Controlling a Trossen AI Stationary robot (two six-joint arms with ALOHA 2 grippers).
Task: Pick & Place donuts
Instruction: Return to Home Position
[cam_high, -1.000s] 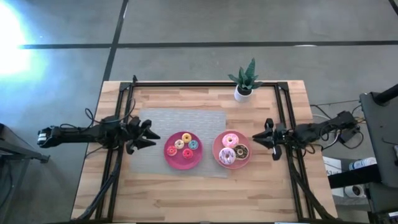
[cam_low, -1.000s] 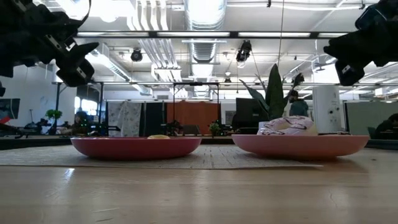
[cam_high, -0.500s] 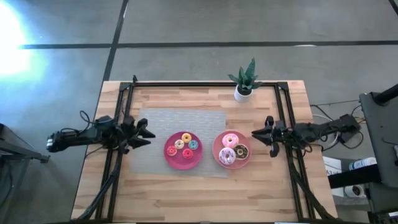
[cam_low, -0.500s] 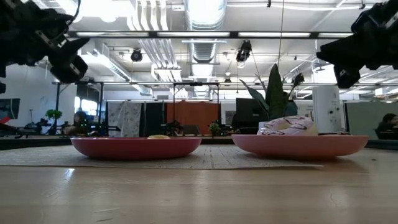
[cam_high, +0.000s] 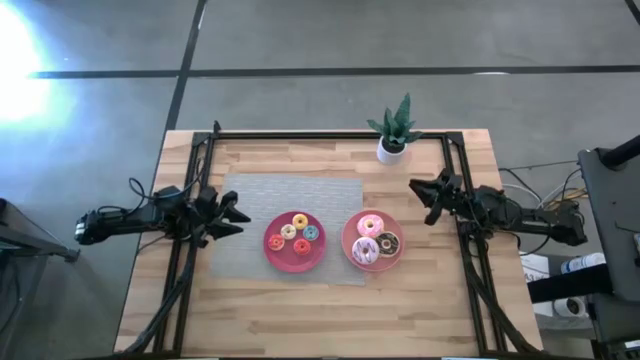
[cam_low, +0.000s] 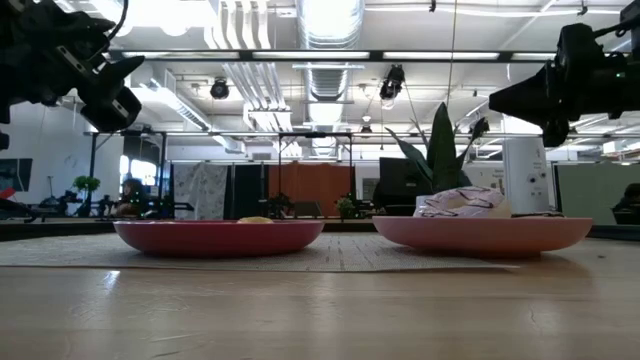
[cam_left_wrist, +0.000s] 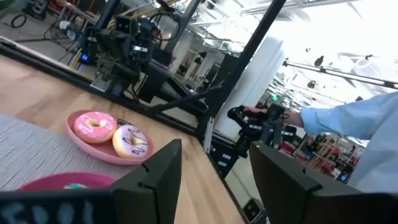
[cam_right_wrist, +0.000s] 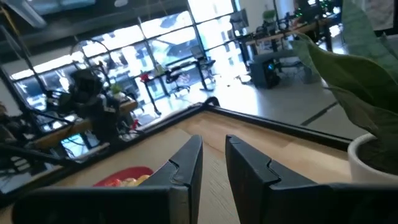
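– Two arms, and neither has hold of anything. See the left gripper (cam_high: 240, 215)? It hangs in the air over the left edge of the grey mat (cam_high: 250, 195), fingers partly open, nothing between them.

– And the donuts?

– All on plates. Next along is the left plate (cam_low: 218, 238), flat on the mat, just beside that gripper but clear of it. It holds the small donuts (cam_high: 299, 221), five of them in a loose cluster; I make out a yellow one, a blue one (cam_high: 311, 233) and a red one (cam_high: 276, 242).

– The big ones?

– On the right plate (cam_low: 484, 234), right beside the first, partly over the mat's right edge. The pink donut (cam_high: 370, 224) lies on the far side, the chocolate donut (cam_high: 388, 242) to its right and nearer us, and the sprinkled donut (cam_high: 364, 252) nearest the front of the desk (cam_high: 300, 310). The three touch one another.

– What's that green thing?

– A little plant (cam_high: 393, 128) in a white pot, at the back edge, well apart from both plates.

– And the right side?

– The right gripper (cam_high: 420, 200) hovers above bare wood, just off the right plate towards the back, pointing inward. Its fingers stand a narrow gap apart, empty too.
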